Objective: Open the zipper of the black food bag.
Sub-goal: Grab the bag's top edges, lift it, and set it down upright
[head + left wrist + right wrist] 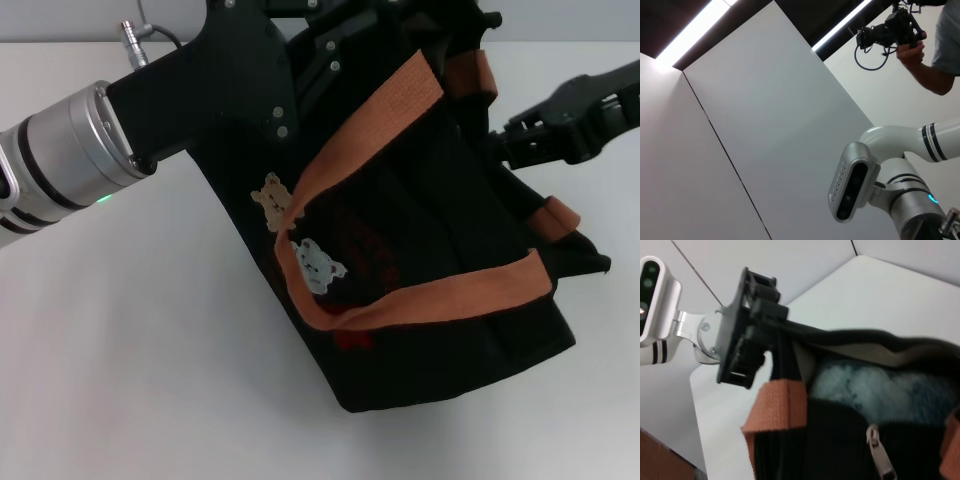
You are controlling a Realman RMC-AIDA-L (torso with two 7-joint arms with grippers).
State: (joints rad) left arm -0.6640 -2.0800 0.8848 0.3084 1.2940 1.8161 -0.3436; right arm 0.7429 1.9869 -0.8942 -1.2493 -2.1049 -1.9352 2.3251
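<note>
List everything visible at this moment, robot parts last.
bag: 1, black, tilted on the table, mouth partly open
straps: 2, orange, on the bag
bear patches: 2, tan and white, bag front
zipper pull: 1, metallic, on the bag's zip track
pale contents: whitish, inside the bag
table: 1, white
person with camera: 1, background of left wrist view
left gripper: black, shut on the bag's rim
right gripper: black, at the bag's far right side

The left arm (pixel 60 175) is ribbed silver metal with a green light, ending in a black screw-studded gripper mount (pixel 235 70).
</note>
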